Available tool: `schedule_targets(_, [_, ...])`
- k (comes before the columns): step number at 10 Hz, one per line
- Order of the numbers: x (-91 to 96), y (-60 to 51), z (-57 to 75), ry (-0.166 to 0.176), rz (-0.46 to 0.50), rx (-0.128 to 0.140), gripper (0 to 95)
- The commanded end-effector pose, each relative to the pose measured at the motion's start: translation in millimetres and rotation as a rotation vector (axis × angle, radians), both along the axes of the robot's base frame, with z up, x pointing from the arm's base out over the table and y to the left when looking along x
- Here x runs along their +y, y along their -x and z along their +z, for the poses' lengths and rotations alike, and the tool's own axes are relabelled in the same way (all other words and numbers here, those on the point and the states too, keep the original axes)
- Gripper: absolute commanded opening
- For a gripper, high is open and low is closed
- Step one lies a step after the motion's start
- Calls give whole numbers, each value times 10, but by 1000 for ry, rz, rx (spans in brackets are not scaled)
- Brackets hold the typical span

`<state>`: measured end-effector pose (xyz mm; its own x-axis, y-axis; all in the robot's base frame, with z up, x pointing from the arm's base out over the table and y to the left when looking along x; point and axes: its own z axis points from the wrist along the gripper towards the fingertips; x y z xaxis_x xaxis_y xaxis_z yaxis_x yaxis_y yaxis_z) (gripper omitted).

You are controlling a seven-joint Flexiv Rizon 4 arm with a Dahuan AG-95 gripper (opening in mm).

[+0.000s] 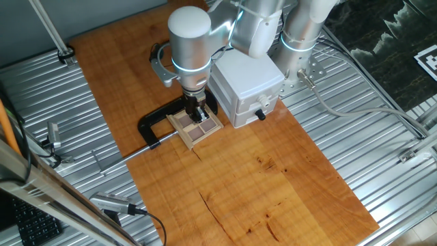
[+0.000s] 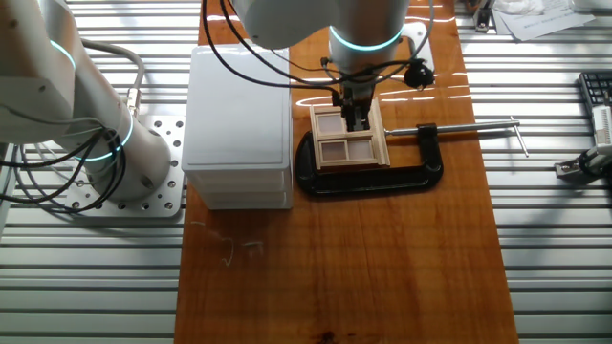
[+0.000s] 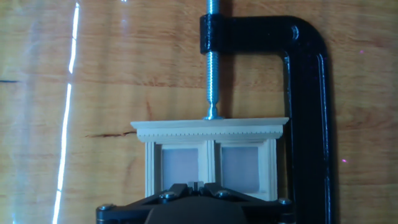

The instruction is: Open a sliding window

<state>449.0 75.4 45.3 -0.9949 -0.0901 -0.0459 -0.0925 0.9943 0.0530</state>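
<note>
The sliding window (image 1: 197,127) is a small light-wood frame with brownish panes, lying flat on the wooden board beside the white box. A black C-clamp (image 1: 153,124) holds it in place. My gripper (image 1: 199,113) points straight down onto the window's middle. In the other fixed view the gripper (image 2: 356,120) stands over the window (image 2: 349,141). In the hand view the window (image 3: 211,155) shows two panes and its moulded top edge. The gripper (image 3: 196,185) has its fingertips pressed together at the centre bar. The jaws look shut, with only a thin pale sliver between them.
The white box (image 1: 246,83) with a black knob (image 1: 260,114) stands right next to the window. The clamp's screw (image 3: 212,68) presses on the window's top edge, and its handle (image 2: 478,124) sticks out over the board's side. Ribbed metal table (image 1: 54,102) surrounds the wooden board (image 1: 273,184).
</note>
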Motion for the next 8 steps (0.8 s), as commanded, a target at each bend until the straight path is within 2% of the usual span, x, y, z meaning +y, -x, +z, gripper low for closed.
schedule_targets(1, [-1, -12, -14, 13, -10, -3, 0])
schedule_targets(6, [-1, -13, -17, 12, 1, -5, 0])
schedule_targets(7, [-1, -13, -17, 10, 29, -15, 0])
schedule_targets(8, [-1, -13, -17, 0, 69, -4, 0])
